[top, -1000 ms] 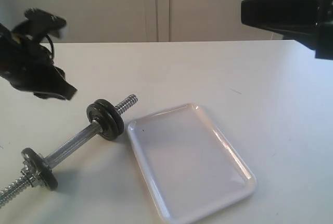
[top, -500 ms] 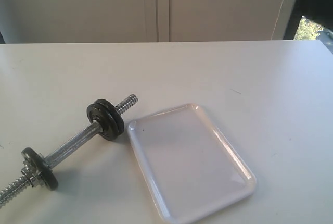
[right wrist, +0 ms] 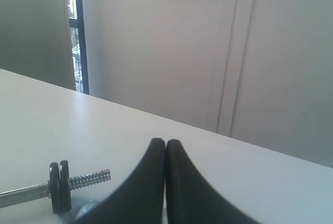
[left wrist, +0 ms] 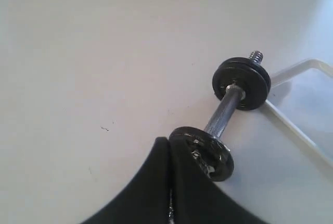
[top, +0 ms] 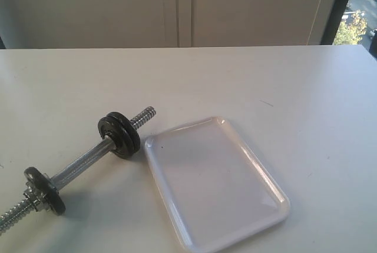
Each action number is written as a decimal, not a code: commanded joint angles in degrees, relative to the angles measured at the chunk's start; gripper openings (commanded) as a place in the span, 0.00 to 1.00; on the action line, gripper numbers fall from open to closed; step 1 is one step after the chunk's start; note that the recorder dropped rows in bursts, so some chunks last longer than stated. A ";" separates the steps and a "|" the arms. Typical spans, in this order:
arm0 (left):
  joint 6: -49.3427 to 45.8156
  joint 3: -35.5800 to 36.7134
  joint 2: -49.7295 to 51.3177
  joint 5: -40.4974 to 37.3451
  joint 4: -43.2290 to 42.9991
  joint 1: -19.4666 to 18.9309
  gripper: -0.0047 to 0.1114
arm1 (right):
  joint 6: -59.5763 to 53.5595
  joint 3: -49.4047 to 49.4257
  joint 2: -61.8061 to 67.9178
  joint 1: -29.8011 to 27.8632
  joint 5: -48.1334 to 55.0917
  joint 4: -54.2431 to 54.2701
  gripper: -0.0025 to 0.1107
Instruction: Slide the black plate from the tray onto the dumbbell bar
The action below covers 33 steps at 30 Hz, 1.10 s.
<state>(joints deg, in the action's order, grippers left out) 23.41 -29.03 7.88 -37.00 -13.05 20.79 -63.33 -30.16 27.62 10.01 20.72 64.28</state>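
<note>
Far left on the table (top: 247, 76), you have the dumbbell bar (top: 82, 162) lying slantwise. Its near threaded end is cut off by the frame's corner. A lone disc (top: 44, 189) sits by that end.

Further right along the bar, two discs are pressed together. A worn grey disc (top: 113, 130) faces you. Behind it, next to the far threaded end, is the black plate (top: 133, 140), showing little more than its rim.

Right of the pair lies the tray (top: 212, 188), one corner just beside them; you cannot tell whether they touch. Both arms lie outside this view.

Left wrist camera: the left fingers (left wrist: 156, 172) are pressed together, gripping nothing. They hide the bar's near end and part of the lone disc.

Right wrist camera: the right fingers (right wrist: 153, 164) are likewise pressed together and bare. The bar runs out of frame, and the tray is hardly to be made out.
</note>
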 commanded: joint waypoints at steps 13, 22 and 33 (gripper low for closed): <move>0.58 0.38 -0.18 -0.89 0.62 -0.07 0.04 | 0.55 0.21 0.03 0.21 -0.16 0.19 0.02; -6.47 3.59 0.06 9.99 7.90 -2.70 0.04 | 0.55 0.21 0.02 0.21 -0.53 0.19 0.02; -22.68 19.44 -5.35 23.77 21.71 -15.00 0.04 | 0.55 0.21 0.02 0.21 -0.63 0.19 0.02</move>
<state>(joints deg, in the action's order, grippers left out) -2.95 -12.68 5.11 -13.88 13.01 6.09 -63.04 -30.16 27.62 10.01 20.61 64.28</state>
